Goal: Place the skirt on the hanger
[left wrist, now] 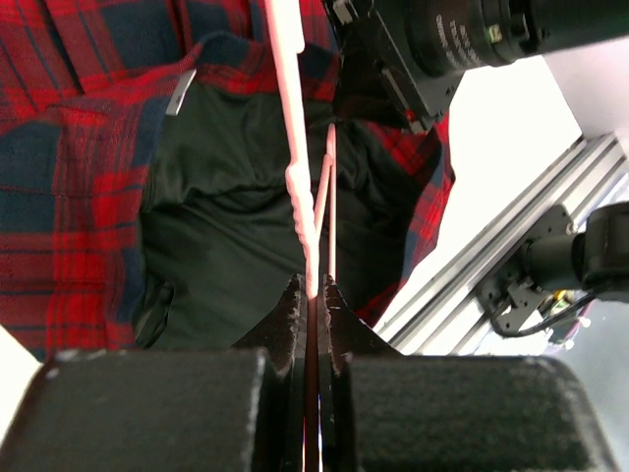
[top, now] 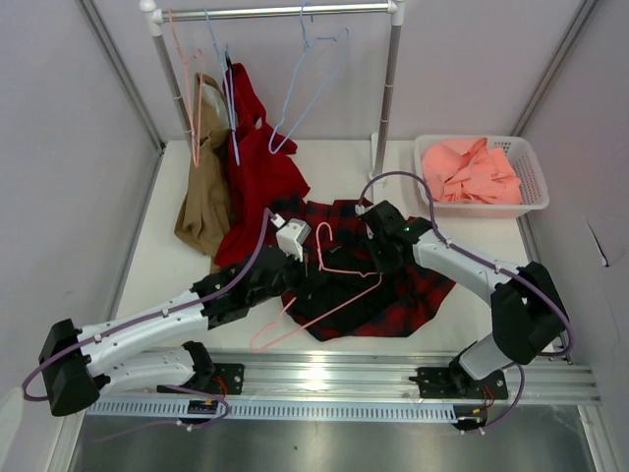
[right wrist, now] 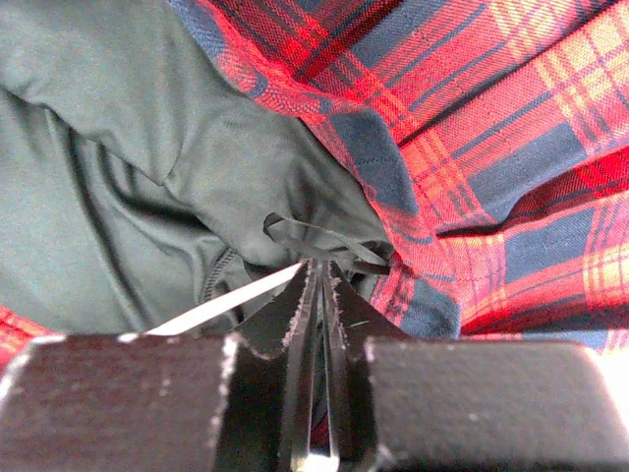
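The left gripper (left wrist: 313,292) is clamped tight on the wire of the pink hanger (left wrist: 295,147), which lies across the plaid skirt (left wrist: 69,216). The skirt is spread on the table (top: 162,275) with its black lining exposed. The right gripper (right wrist: 319,273) has its jaws pressed together at the waistband, apparently nipping a thin loop. Getting the skirt onto the hanger is not yet done.

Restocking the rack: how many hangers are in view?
4: on the rail, one pink hanger and two light-blue hangers; a second pink hanger is over the skirt. Hanging clothes may hide more.
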`<action>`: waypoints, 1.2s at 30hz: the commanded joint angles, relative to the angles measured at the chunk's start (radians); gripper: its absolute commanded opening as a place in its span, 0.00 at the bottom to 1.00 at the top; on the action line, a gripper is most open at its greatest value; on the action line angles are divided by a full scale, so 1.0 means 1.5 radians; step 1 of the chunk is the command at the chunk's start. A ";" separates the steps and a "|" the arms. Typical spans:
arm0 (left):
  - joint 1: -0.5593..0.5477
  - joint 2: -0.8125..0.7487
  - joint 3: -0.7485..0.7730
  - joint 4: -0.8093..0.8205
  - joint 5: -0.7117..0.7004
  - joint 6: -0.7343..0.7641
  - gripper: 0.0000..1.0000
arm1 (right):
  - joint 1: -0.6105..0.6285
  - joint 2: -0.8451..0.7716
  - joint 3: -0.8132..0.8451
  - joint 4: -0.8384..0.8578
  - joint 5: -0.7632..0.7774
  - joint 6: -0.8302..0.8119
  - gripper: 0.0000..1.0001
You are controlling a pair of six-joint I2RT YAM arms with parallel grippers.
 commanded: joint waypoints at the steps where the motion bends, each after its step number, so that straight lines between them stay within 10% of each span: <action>1: 0.007 0.002 0.006 0.050 -0.016 -0.024 0.00 | -0.002 -0.042 -0.002 0.017 0.007 0.017 0.13; 36: 0.017 -0.169 0.012 -0.206 -0.058 -0.022 0.00 | -0.011 0.039 0.037 0.023 -0.009 -0.088 0.52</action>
